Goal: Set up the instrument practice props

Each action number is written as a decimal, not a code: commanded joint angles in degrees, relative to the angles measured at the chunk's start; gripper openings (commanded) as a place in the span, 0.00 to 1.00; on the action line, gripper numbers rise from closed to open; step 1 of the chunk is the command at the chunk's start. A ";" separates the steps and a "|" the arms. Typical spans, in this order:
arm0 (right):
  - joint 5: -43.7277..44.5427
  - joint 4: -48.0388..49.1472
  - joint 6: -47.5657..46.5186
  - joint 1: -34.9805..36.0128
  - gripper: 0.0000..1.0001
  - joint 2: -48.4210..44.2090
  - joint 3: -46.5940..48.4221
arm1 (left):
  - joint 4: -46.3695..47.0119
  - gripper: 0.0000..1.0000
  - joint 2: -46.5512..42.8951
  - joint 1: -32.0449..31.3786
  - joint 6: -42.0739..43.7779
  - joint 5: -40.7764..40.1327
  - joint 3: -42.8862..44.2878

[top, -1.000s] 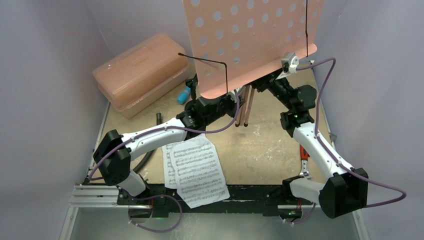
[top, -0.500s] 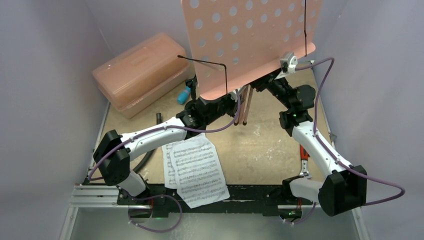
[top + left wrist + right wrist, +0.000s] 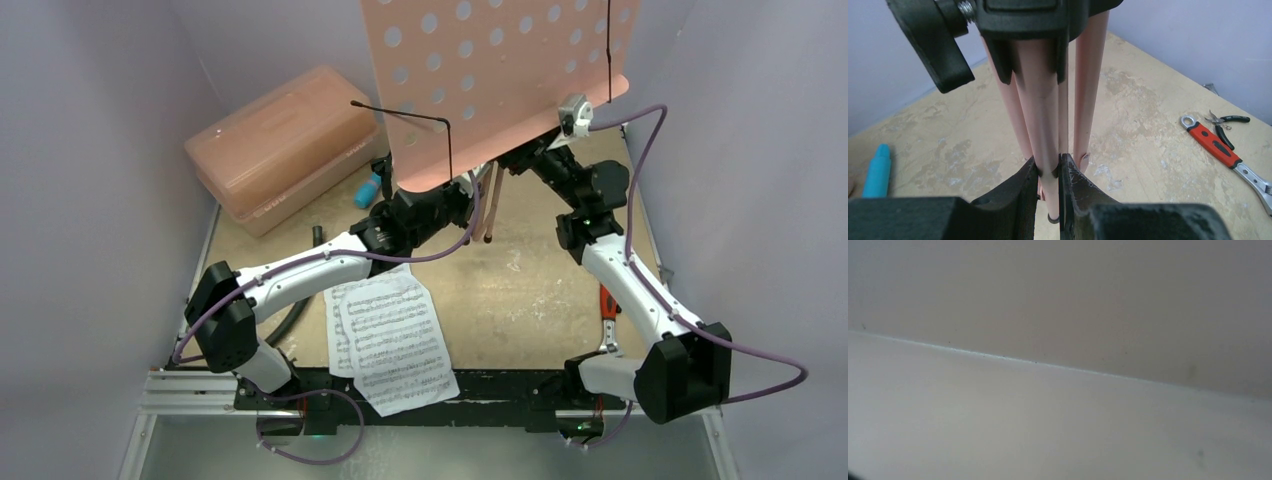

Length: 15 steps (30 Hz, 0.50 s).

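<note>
The left gripper (image 3: 1048,167) pinches one stand leg (image 3: 1040,115), the right gripper's hold is hidden; better to spread the legs slowly.

The beige, mottled tabletop (image 3: 530,300) carries a translucent pink plastic case (image 3: 285,145) at the far left; a cyan bottle lies just beside it; two overlapping sheet-music pages (image 3: 393,340) rest at the near edge; a red-handled wrench (image 3: 1220,150) and pliers (image 3: 1225,125) lie near the right edge.

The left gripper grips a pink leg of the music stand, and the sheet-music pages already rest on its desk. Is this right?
Wrong in one point: the top view shows the sheet-music pages lying on the table near its front edge. The left gripper does grip a pink leg.
</note>
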 commanded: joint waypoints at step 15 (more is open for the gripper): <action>3.89 17.82 3.61 0.29 0.00 -4.21 13.63 | -16.12 0.00 1.80 1.77 1.73 -10.20 0.88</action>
